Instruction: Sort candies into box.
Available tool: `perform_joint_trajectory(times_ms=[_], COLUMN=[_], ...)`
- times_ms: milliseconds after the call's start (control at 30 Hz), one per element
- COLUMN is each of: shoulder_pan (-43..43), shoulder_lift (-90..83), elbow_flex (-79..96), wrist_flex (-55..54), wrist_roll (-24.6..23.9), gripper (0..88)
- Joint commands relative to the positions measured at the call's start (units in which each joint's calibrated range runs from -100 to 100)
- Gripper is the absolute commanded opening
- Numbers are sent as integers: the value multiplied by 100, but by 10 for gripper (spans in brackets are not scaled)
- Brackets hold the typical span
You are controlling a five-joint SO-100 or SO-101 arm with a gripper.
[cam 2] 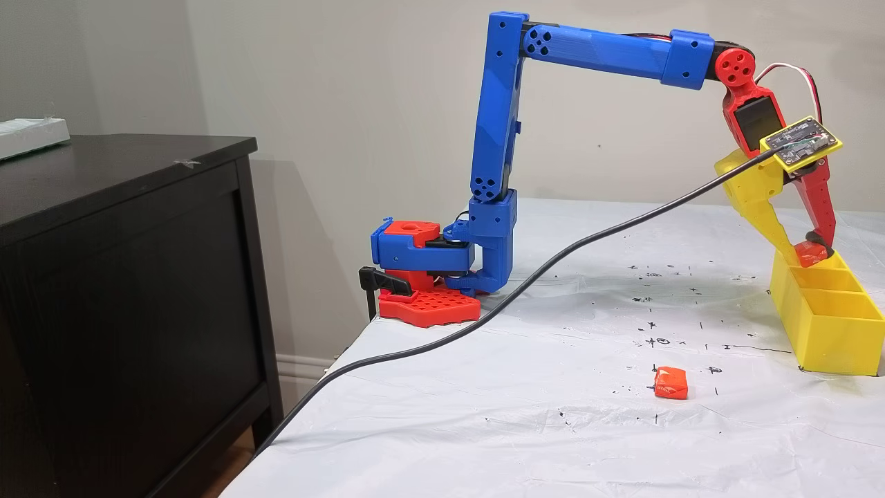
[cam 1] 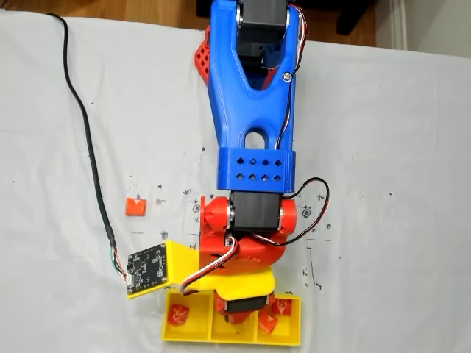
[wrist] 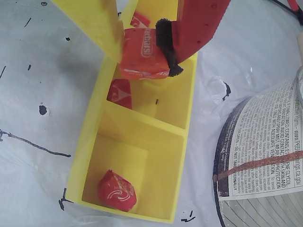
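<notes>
Gripper clamped on one orange candy, yellow finger one side, red finger with black pad the other; wrapper print looks like "Starburst", partly readable. It hangs above the yellow box, over the middle compartment in the wrist view. Red candy sits in the near end compartment, another in the middle one. Box is at the table's far edge from the arm base. Loose candy lies on the table, well apart from the box. Printed container beside the box: small text, partly readable.
</notes>
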Motion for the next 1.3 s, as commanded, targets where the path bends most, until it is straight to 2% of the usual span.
perform_joint_trajectory(times_ms=[0,133,167,400,533,667,733,1267], shoulder_pan=[-50,-50,-41,-4,41,132,204,1083], shoulder_lift=[-143,-143,-143,-262,-321,-500,-652,-2976], elbow_flex=[-551,-551,-551,-505,-542,-442,-314,2116], wrist_flex=[20,69,77,134,208,282,282,650], wrist_roll=[34,44,54,88,103,161,171,679], gripper=[172,251,301,298,223,56,2,2])
